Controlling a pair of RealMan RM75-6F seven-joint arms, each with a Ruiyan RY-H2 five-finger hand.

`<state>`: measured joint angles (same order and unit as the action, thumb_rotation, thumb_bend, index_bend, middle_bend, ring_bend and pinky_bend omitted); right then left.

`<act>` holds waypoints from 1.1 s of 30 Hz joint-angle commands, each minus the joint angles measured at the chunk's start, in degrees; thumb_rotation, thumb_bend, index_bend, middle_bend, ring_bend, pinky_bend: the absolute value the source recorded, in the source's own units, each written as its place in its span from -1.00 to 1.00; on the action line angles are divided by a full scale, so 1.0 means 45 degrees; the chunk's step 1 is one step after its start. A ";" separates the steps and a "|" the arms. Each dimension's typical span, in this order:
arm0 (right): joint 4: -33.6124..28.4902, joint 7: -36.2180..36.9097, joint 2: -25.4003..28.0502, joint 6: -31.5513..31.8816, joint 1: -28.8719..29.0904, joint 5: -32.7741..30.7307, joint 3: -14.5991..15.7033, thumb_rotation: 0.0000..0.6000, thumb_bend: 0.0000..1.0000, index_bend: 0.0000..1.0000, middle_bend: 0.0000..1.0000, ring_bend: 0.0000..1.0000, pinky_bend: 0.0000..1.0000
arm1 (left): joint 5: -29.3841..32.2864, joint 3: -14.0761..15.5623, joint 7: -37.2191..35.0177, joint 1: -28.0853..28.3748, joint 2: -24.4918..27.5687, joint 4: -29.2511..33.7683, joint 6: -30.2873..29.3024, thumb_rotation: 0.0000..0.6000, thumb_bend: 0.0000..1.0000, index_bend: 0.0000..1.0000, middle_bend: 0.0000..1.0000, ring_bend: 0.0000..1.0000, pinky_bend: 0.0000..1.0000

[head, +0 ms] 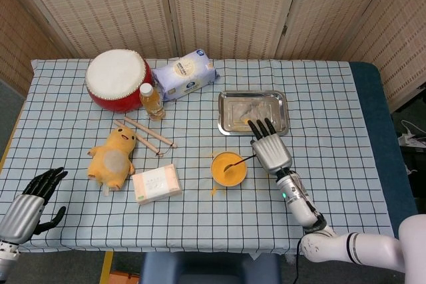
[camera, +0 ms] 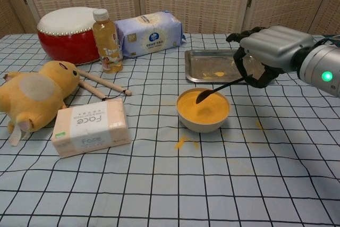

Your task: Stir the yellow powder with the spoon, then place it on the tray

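A white bowl [camera: 203, 122] of yellow powder [camera: 204, 108] stands at mid table, also seen as the bowl [head: 229, 169] in the head view. My right hand [camera: 268, 50] [head: 269, 149] holds a dark spoon [camera: 219, 90] by the handle end, to the right of the bowl. The spoon's tip lies at the powder's surface near the bowl's middle. A metal tray [camera: 222, 66] [head: 253, 112] sits just behind the bowl, with a bit of yellow powder on it. My left hand [head: 32, 203] hangs off the table's front left corner, holding nothing, fingers apart.
Spilled powder [camera: 182, 142] lies in front of the bowl. A tissue pack [camera: 90, 126], plush duck [camera: 34, 93], two drumsticks [camera: 102, 85], a drink bottle [camera: 107, 41], red drum [camera: 66, 34] and a wipes bag [camera: 149, 33] fill the left half.
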<state>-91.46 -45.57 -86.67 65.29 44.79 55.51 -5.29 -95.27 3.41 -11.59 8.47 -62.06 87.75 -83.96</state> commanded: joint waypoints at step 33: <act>-0.0276 -0.0792 -0.0092 0.0038 -0.0077 -0.0463 0.0122 1.00 0.22 0.72 -0.95 -1.00 -1.00 | -0.0104 0.0054 0.0047 -0.0059 0.0039 0.0052 -0.0118 1.00 -0.11 -1.00 -1.00 -1.00 -0.79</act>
<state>-91.10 -49.36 -88.41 64.95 45.32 52.70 -5.63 -95.72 3.63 -11.40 8.22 -61.87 87.97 -84.48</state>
